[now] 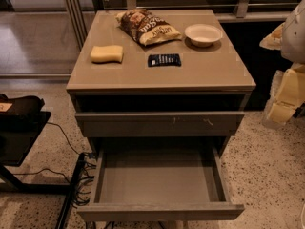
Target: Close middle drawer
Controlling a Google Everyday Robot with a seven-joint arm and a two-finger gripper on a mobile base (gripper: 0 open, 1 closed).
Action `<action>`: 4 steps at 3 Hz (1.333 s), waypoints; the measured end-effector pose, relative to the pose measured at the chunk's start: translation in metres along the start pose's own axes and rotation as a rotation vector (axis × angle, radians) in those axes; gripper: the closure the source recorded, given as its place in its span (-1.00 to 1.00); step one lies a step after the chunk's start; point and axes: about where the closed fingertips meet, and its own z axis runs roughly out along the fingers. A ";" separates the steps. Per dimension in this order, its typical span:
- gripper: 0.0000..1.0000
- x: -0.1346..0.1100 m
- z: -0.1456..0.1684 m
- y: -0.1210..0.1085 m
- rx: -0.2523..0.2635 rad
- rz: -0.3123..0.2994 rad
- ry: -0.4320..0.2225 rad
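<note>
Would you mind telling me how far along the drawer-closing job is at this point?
Nothing looks done yet: the middle drawer stands pulled far out, its empty inside fully exposed. In hand: the pincer sits at the right edge of view, beside the cabinet and apart from the drawer. Left: bring the pincer to the drawer's front and push it fully in.

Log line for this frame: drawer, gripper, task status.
middle drawer: pulled out, empty | gripper: right of cabinet, apart from drawer | close: not done

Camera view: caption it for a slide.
Middle drawer pulled out and empty; gripper at the right edge, beside the cabinet.
</note>
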 end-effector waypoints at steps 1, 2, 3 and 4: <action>-1.00 0.000 0.001 0.002 0.001 -0.002 -0.008; -1.00 0.004 0.017 0.020 -0.029 -0.002 -0.054; -0.63 0.011 0.044 0.048 -0.078 -0.015 -0.151; -0.16 0.015 0.083 0.081 -0.127 -0.043 -0.255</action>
